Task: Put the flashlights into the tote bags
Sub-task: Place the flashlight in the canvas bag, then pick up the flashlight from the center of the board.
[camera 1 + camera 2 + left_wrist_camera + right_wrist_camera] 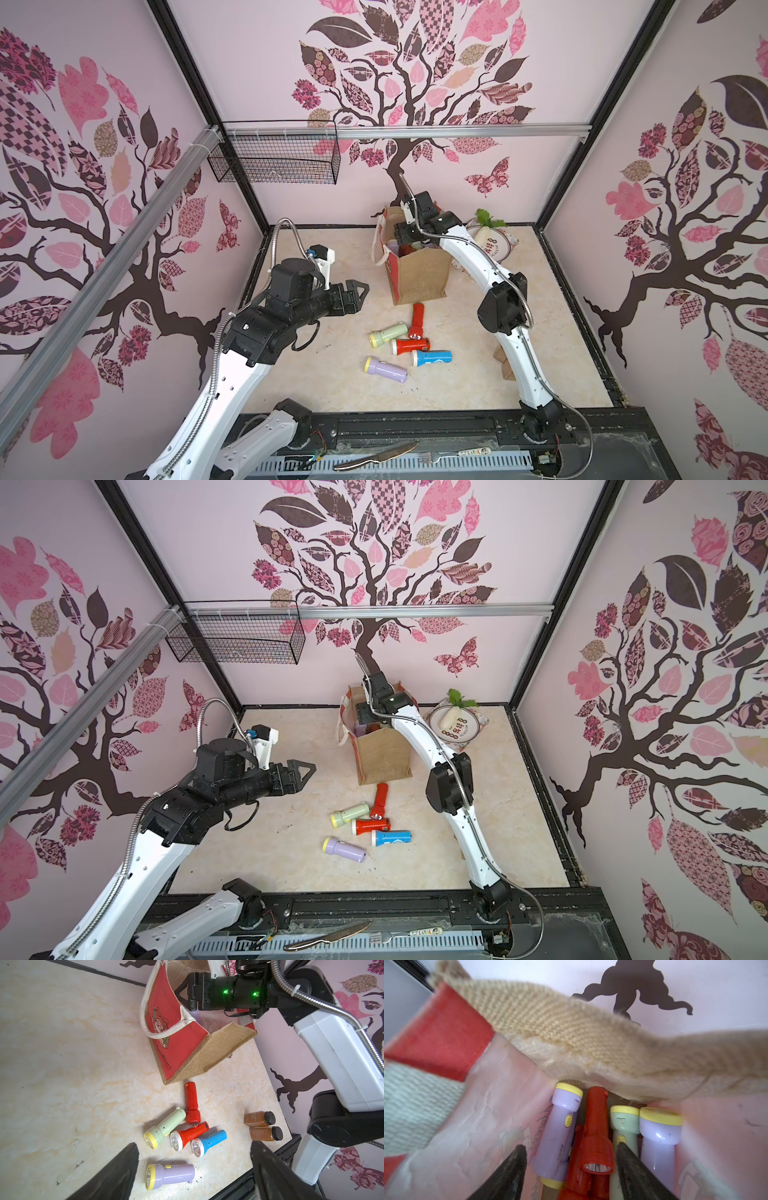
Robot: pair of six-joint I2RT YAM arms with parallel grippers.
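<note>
Right gripper (571,1145) down inside the tote bag (419,274), fingers parted, gripping nothing.

Cream marbled tabletop (316,386) boxed in by pink tree-patterned walls. Black wire basket (274,160) on the back rail, plate (467,715) with a white radish (450,717) in the far right corner, two brown jars (258,1119) near the right arm. Bag upright near the back wall, with lilac, red and pale green packed flashlights (591,1136) under the parted fingers. Five loose flashlights (411,345) on the table just in front of it. Right arm arched over, wrist bent down into the bag's mouth. Left arm raised and folded, left gripper (360,294) above the table left of the bag, spread wide, empty.
</note>
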